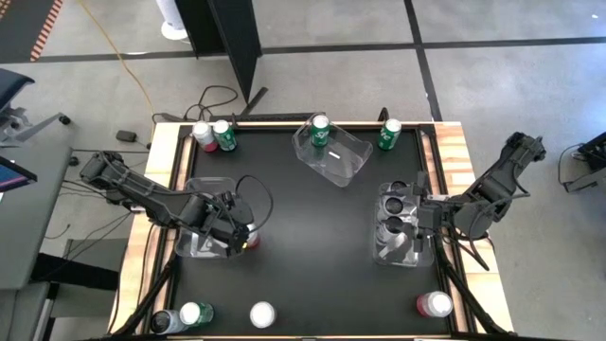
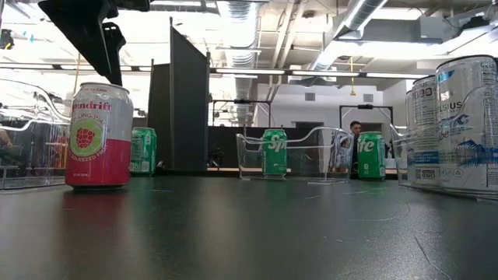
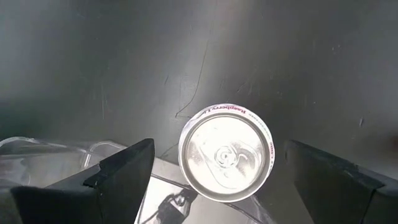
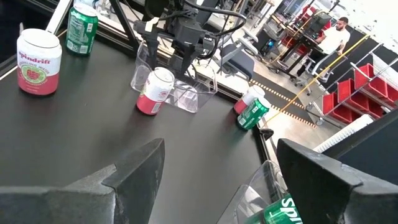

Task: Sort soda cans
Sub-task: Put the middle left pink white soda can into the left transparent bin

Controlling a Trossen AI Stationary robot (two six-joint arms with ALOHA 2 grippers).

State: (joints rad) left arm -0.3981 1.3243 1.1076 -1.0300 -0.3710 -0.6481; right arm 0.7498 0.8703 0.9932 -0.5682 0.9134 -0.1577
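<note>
A red-and-white soda can [image 1: 249, 238] stands upright on the black table just beside the left clear bin [image 1: 201, 220]. Its silver top [image 3: 225, 153] shows between my left gripper's [image 3: 219, 150] open fingers, which hover above it, one on either side, without touching. In the low view the can [image 2: 97, 136] stands below the dark left gripper [image 2: 87, 31]. My right gripper [image 1: 419, 224] is open at the edge of the right bin [image 1: 381, 254], which holds several silver cans [image 1: 393, 224]. A green can [image 1: 319, 129] stands in the centre bin [image 1: 343, 161].
Loose cans stand on the table: a green one [image 1: 389, 134] at the far edge, a red [image 1: 204, 136] and a green [image 1: 225, 134] at the far-left corner, and several along the near edge [image 1: 196, 313], [image 1: 262, 314], [image 1: 434, 305]. A person [image 4: 339, 37] stands in the room.
</note>
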